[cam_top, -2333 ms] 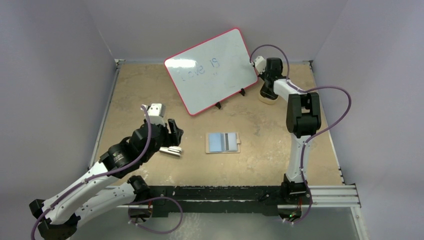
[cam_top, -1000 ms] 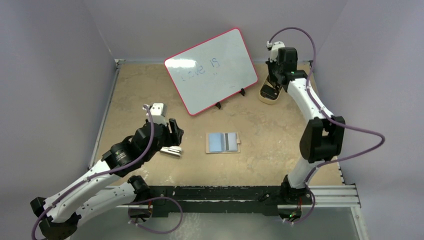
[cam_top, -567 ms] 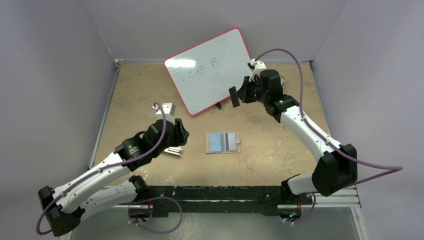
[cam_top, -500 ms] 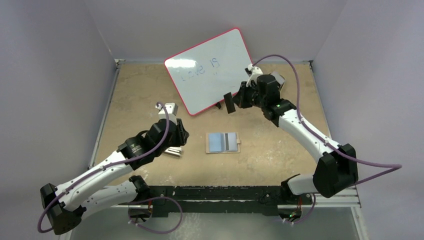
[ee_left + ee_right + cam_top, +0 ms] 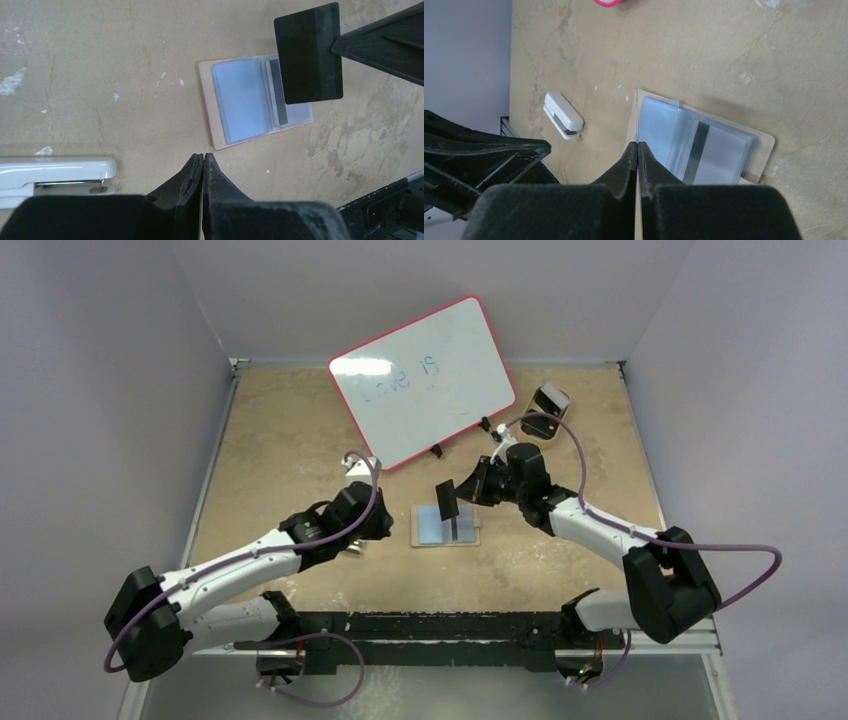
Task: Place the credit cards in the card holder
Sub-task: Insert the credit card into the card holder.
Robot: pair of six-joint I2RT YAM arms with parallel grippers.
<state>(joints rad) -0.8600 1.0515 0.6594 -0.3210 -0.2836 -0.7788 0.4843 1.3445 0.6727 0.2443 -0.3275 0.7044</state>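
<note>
The card holder [image 5: 447, 527] lies open and flat on the table, its pale blue sleeves facing up [image 5: 239, 102]. One credit card with a dark stripe [image 5: 282, 100] sits in its right-hand side [image 5: 719, 152]. My right gripper [image 5: 638, 145] is shut on another credit card [image 5: 309, 52], which looks dark and hangs upright just above the holder [image 5: 447, 499]. In the right wrist view that card shows only edge-on between the jaws. My left gripper [image 5: 203, 156] is shut with nothing in it, low over the table just left of the holder [image 5: 378, 527].
A white stapler [image 5: 55, 172] lies beside the left gripper, partly under that arm. A red-framed whiteboard [image 5: 420, 380] stands propped at the back. A tan oval tray [image 5: 548, 400] sits at the back right. Black rails [image 5: 480, 625] run along the near edge.
My right arm swung from the tray at the back right to above the card holder, carrying the card. My left gripper closed and reached forward, towards the holder.
</note>
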